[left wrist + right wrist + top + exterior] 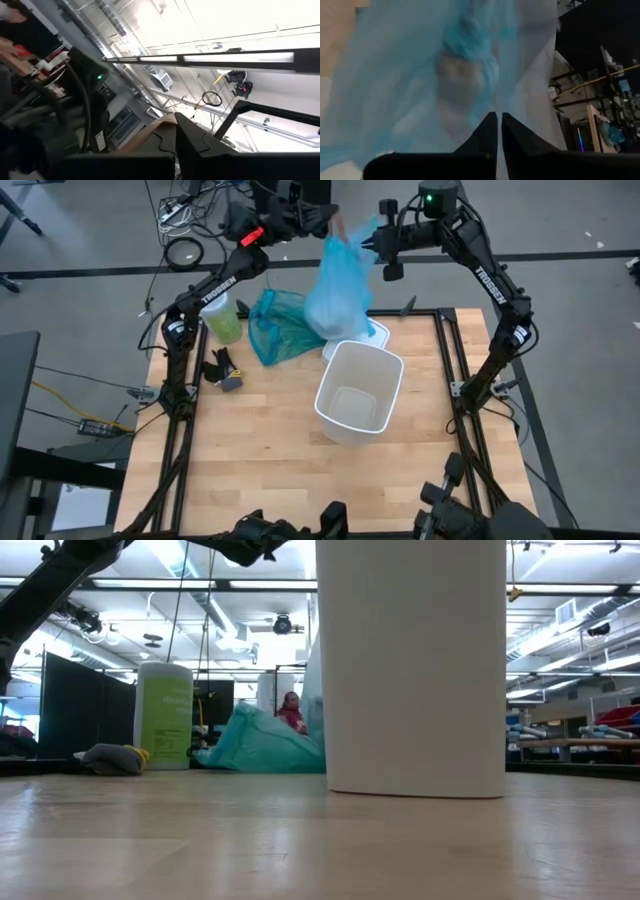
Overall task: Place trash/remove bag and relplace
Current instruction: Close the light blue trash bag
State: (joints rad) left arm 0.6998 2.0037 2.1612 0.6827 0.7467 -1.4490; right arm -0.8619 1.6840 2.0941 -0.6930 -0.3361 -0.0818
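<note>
Hanging high over the far edge of the table, the right gripper [378, 242] has its two dark fingers [485, 131] nearly shut beside the upper part of the thin, translucent, sky-blue plastic bin liner [340, 285]. The left gripper [335, 222] is also closed, at the top of the same liner, so the bag hangs from the left arm alone above the table. The liner looks full and rounded at its lower part, with pale crumpled shapes [462, 75] showing through the film; what they are exactly I cannot tell. Its bottom hangs above the back rim of the tall white plastic bin [358, 391], which stands upright and without a liner near the middle of the light wooden table [260, 470]. White letters reading "TROSSEN" are printed on both dark arms. Beside the liner, a darker teal-green translucent bag [278, 325] lies crumpled on the table, next to a light green cylindrical container [222, 318]; the writing on it cannot be read.
</note>
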